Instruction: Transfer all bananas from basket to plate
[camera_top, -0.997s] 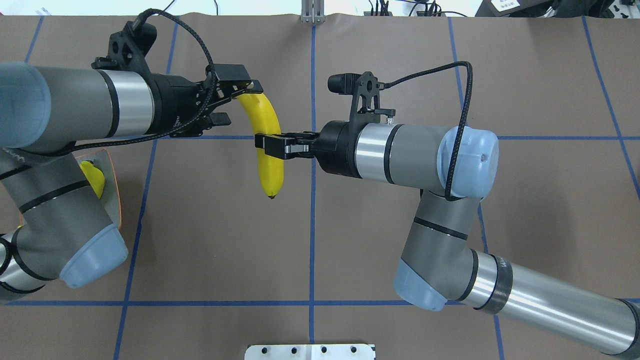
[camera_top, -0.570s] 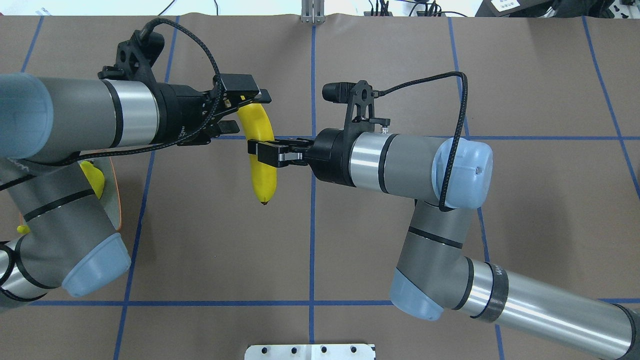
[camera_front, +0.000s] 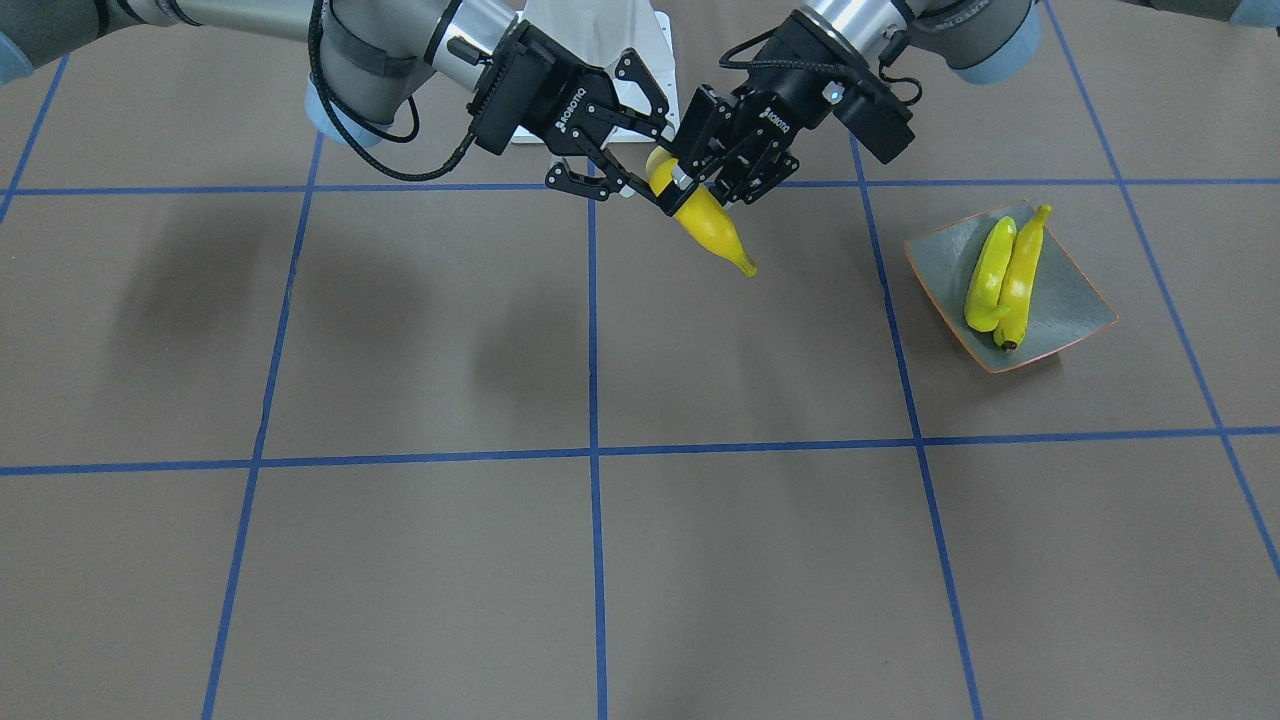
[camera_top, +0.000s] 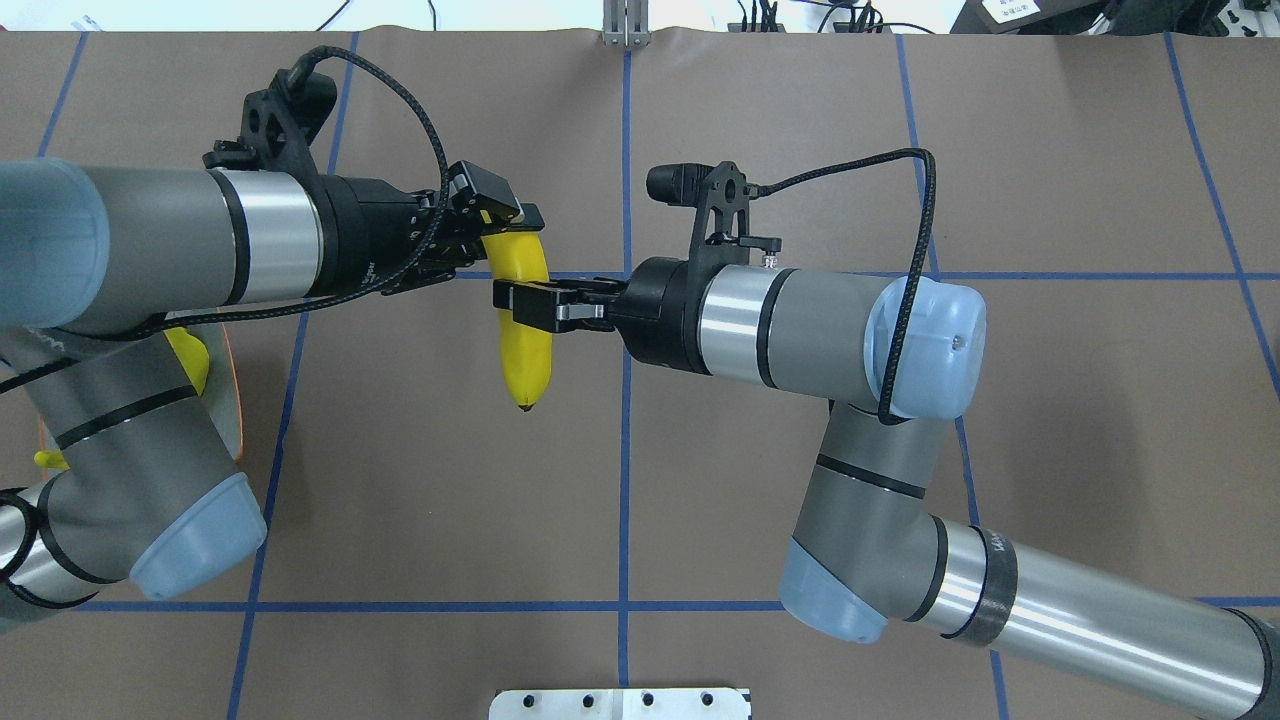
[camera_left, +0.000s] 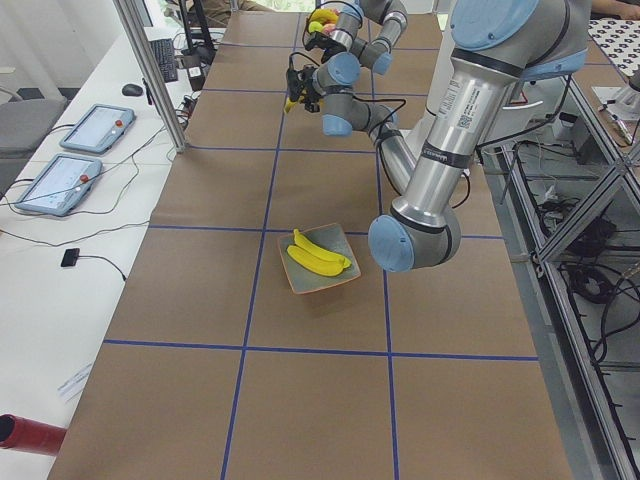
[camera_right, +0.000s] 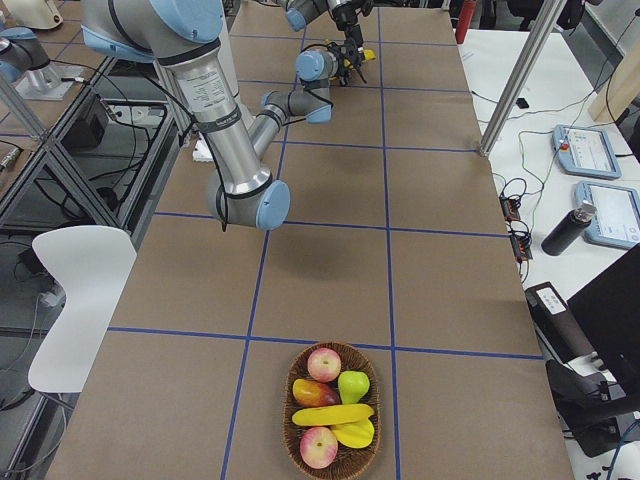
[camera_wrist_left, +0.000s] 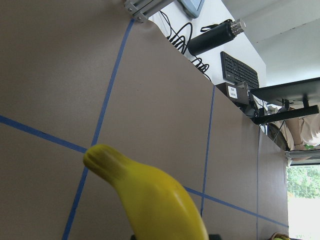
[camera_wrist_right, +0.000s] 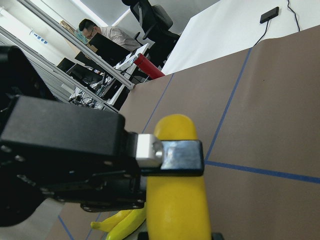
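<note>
A bright yellow, curved, glossy banana (camera_top: 525, 355) hangs in the air well apart from the squarish grey-blue plate with a thin orange rim (camera_front: 1070, 300), above the brown, blue-taped worktop (camera_front: 400, 560). The right gripper (camera_top: 522, 305) has its fingers clamped across the banana's middle and carries its weight. The left gripper (camera_top: 503, 222) appears to have its fingers pressed onto one end.

The double hold looks like a hand-over. The oval wicker basket (camera_right: 370, 440) sits at the far end of the worktop from the plate, on the right arm's side, while the plate lies beside the left arm. Two more yellow bananas (camera_front: 1005, 275) rest side by side on the plate. One last yellow banana (camera_right: 335, 413) lies in the basket among apples and a pear. The right fingers should let go only once the left grip is firm, or the fruit could drop short of the plate.
</note>
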